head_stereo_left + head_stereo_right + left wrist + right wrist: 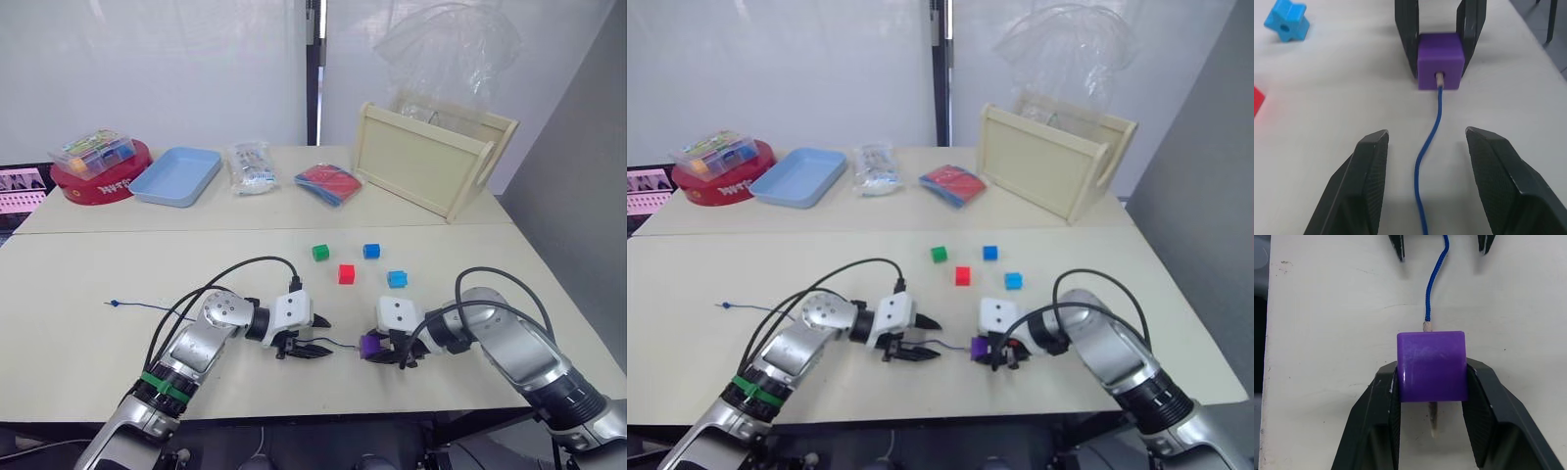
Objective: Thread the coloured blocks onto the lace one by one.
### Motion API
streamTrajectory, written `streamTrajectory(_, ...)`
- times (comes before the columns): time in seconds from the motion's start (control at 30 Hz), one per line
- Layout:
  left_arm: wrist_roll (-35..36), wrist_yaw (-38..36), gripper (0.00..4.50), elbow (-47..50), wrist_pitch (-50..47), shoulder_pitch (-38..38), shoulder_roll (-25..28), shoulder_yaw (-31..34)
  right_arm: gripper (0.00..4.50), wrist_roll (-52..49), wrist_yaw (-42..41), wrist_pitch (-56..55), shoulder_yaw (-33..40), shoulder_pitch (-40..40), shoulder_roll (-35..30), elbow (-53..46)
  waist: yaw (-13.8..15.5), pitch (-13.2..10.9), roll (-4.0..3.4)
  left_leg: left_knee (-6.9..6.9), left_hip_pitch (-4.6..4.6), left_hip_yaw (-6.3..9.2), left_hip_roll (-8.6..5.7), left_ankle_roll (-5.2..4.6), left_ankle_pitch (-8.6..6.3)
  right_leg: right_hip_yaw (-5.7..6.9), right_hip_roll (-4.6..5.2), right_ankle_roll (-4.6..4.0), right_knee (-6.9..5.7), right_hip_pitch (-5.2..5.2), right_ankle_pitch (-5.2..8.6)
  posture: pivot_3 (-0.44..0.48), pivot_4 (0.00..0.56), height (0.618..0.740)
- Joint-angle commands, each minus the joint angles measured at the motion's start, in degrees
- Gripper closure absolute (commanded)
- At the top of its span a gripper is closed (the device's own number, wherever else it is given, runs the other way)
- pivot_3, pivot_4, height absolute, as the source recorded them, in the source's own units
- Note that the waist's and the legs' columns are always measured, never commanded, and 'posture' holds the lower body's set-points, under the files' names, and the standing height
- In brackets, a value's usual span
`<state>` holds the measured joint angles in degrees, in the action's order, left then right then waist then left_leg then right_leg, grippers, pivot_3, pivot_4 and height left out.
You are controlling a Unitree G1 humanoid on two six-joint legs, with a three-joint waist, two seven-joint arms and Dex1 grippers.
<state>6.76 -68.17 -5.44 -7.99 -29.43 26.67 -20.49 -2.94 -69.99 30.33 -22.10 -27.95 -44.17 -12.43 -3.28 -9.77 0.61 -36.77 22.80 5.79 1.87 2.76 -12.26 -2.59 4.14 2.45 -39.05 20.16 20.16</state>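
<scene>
My right gripper (378, 349) is shut on the purple block (1431, 366), which rests on the table near the front edge. The thin dark blue lace (1429, 147) enters the block's hole, and its pale tip (1433, 421) pokes out on the far side, between my right fingers. My left gripper (1426, 135) faces the block, open, with the lace lying loose between its fingers. The lace trails left across the table to a knotted end (115, 304). Green (320, 252), red (346, 274), dark blue (371, 251) and light blue (397, 279) blocks lie loose behind the grippers.
Along the back of the table stand a wooden crate (431, 157) under a clear plastic bag (451, 49), a red-and-blue packet (328, 183), a clear packet (252, 166), a light blue tray (178, 176), and a red tin (98, 184) carrying a clear box (93, 149).
</scene>
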Motion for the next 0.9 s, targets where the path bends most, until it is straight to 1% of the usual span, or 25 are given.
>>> streamTrajectory(0.03, 0.2, 0.5, 1.85, -0.2, 2.7, -0.4, -1.3, 0.2, 3.32, 1.2, 0.8, 0.2, -1.9, 0.6, 0.6, 0.5, 0.0, 0.0, 0.00, 0.00, 0.00, 0.00, 0.00, 0.00, 0.00, 0.00, 0.00, 0.00, 0.00, 0.00, 0.00, 0.000, 0.150, 0.740)
streamTrajectory(0.13, -1.2, 0.4, 1.85, -1.5, 3.5, -0.8, -1.4, -0.7, 3.32, 1.2, 0.9, 0.3, -1.9, 0.8, 0.5, 0.3, -0.1, 0.0, 0.00, 0.00, 0.00, 0.00, 0.00, 0.00, 0.00, 0.00, 0.00, 0.00, -0.01, 0.00, 0.00, 0.000, 0.150, 0.740)
streamTrajectory(0.27, -2.2, 0.7, 3.04, -3.5, 4.2, -1.4, -1.2, -0.6, 3.32, 0.8, 0.9, 1.1, -1.5, 1.0, 0.3, -0.8, -0.1, 0.0, 0.00, 0.00, 0.00, 0.00, -0.01, 0.00, 0.00, 0.00, 0.00, 0.00, -0.01, 0.00, 0.00, 0.000, 0.150, 0.740)
streamTrajectory(0.4, -3.7, 0.1, 4.36, -5.0, 6.0, -1.3, -0.8, -1.4, 3.32, 0.7, 0.9, 1.4, -1.3, 1.2, 0.1, -1.2, -0.1, 0.0, 0.00, 0.00, 0.01, 0.00, -0.01, 0.00, 0.00, 0.00, 0.00, 0.00, -0.01, 0.01, 0.00, 0.000, 0.150, 0.740)
streamTrajectory(0.43, -4.0, -0.2, 4.50, -5.1, 6.4, -1.2, -0.9, -1.8, 3.32, 0.7, 0.9, 1.5, -1.3, 1.2, 0.2, -1.3, -0.1, 0.0, 0.00, 0.00, 0.01, 0.00, -0.01, 0.00, 0.00, 0.00, 0.00, 0.00, 0.00, 0.01, 0.00, 0.000, 0.150, 0.740)
streamTrajectory(0.6, -3.8, -0.6, 4.50, -5.2, 6.4, -1.3, -1.6, -1.9, 3.32, 0.7, 1.0, 1.5, -1.2, 0.9, 0.4, -0.9, 0.0, 0.0, 0.00, 0.00, 0.01, 0.00, -0.01, 0.00, 0.00, 0.00, 0.01, 0.00, 0.00, 0.01, 0.00, 0.000, 0.150, 0.740)
streamTrajectory(0.73, -2.1, -1.1, 4.50, -4.8, 5.5, -1.6, -2.6, -1.0, 3.32, 0.8, 1.1, 1.4, -1.2, 0.9, 0.4, -0.9, 0.0, 0.0, 0.00, 0.00, 0.01, 0.00, -0.01, 0.00, 0.00, 0.00, 0.01, 0.00, 0.00, 0.01, 0.00, 0.000, 0.150, 0.740)
streamTrajectory(0.9, -1.3, -1.2, 4.50, -5.1, 4.9, -2.0, -5.1, -1.6, 3.32, 0.9, 1.2, 1.5, -1.5, 0.5, 0.7, -0.6, 0.0, 0.0, 0.00, 0.00, 0.01, 0.00, -0.01, 0.00, 0.00, 0.00, 0.01, 0.00, 0.00, 0.01, 0.00, 0.000, 0.150, 0.740)
